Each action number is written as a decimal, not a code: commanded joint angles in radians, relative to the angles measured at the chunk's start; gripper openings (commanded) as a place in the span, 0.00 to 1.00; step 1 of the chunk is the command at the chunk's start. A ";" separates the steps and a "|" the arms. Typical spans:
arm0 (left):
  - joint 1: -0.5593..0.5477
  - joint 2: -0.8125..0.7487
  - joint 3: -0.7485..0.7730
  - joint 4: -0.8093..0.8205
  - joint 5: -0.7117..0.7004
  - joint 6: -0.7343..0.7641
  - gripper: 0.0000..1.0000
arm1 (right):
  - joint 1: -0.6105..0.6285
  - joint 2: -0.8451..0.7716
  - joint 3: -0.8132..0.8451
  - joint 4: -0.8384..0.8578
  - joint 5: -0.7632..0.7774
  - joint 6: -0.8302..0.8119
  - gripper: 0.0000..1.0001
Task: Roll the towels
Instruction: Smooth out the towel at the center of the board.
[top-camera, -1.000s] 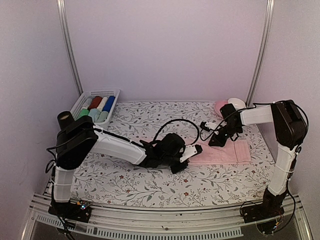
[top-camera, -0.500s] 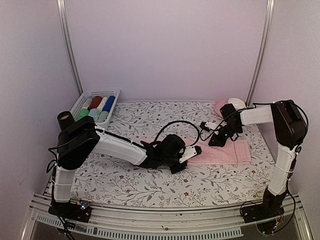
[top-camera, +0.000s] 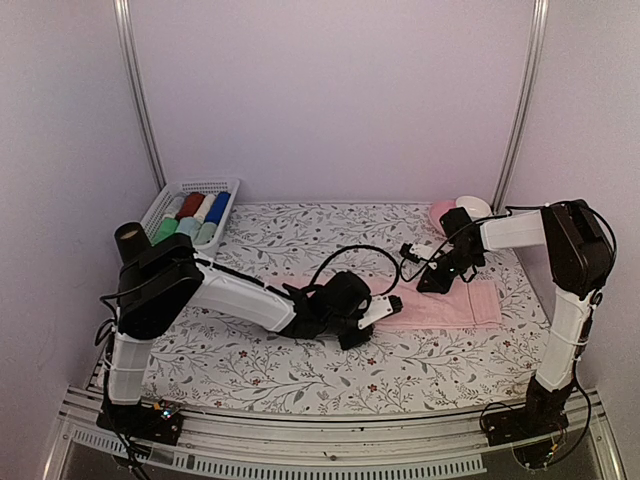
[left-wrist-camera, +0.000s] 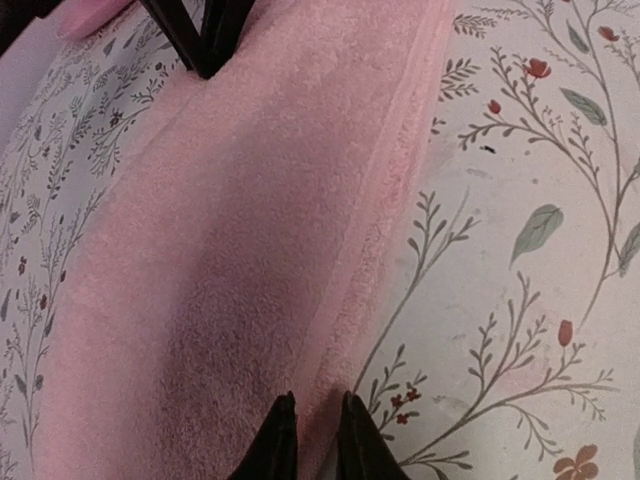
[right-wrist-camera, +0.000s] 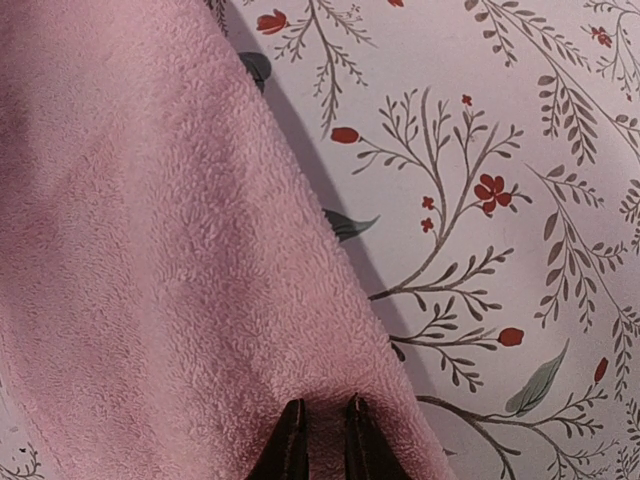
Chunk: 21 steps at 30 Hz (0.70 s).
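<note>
Presently, item one: pink towel (top-camera: 450, 305), flat on the table (top-camera: 300, 230), right of centre. Item two: right gripper (right-wrist-camera: 320, 435), jaws narrow, pinching its far edge, I judge to anchor it. Item three: left gripper (left-wrist-camera: 315, 440), jaws narrow astride the hem, probably placed to start the roll; whether it truly grips, I cannot tell.

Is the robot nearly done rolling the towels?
Not yet. Done, it seems: rolled cloths, pale green ones among them, sit in the basket. In hand: the pink towel lies flat and unrolled on the table, with the left jaws at its near edge and the right jaws pinching its far edge. Left: rolling the whole pink towel up.
</note>
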 joint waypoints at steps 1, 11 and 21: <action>0.001 0.029 0.009 -0.014 -0.005 0.005 0.16 | 0.004 0.033 -0.006 -0.005 0.011 -0.003 0.12; 0.006 0.029 0.006 0.005 -0.009 -0.001 0.14 | 0.007 0.035 -0.005 -0.008 0.005 -0.005 0.13; 0.007 0.007 -0.023 0.051 -0.035 -0.004 0.13 | 0.006 0.042 -0.005 -0.010 0.006 -0.007 0.12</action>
